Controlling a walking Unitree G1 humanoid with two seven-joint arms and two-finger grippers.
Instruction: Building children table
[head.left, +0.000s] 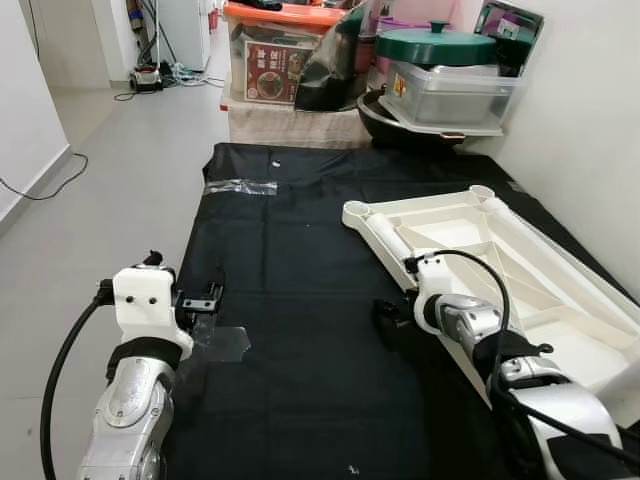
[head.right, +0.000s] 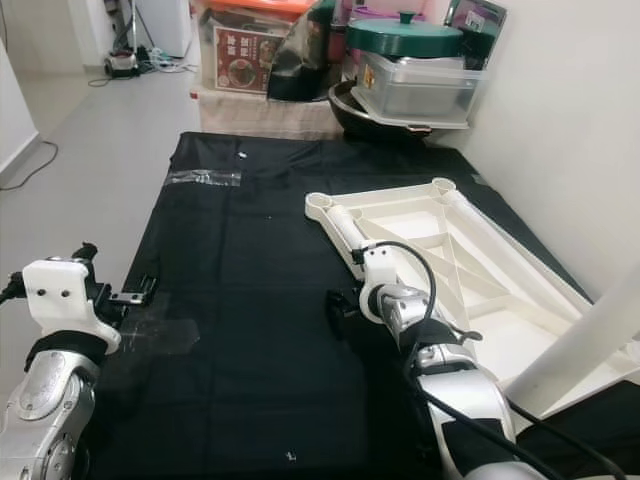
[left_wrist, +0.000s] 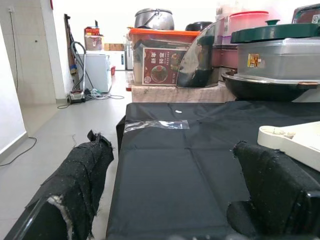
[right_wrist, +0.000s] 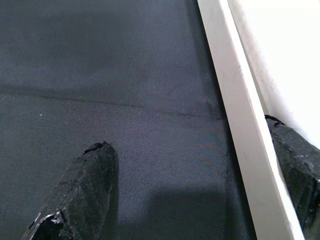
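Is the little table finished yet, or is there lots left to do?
Not finished. The white tabletop lies upside down on the black cloth, with one leg standing up. The right gripper straddles the tabletop's edge, open. The left gripper hovers open, holding nothing. Other corners look legless.

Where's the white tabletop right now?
The white tabletop lies upside down on the black cloth, on the robot's right beside the wall, with the right gripper straddling its near edge.
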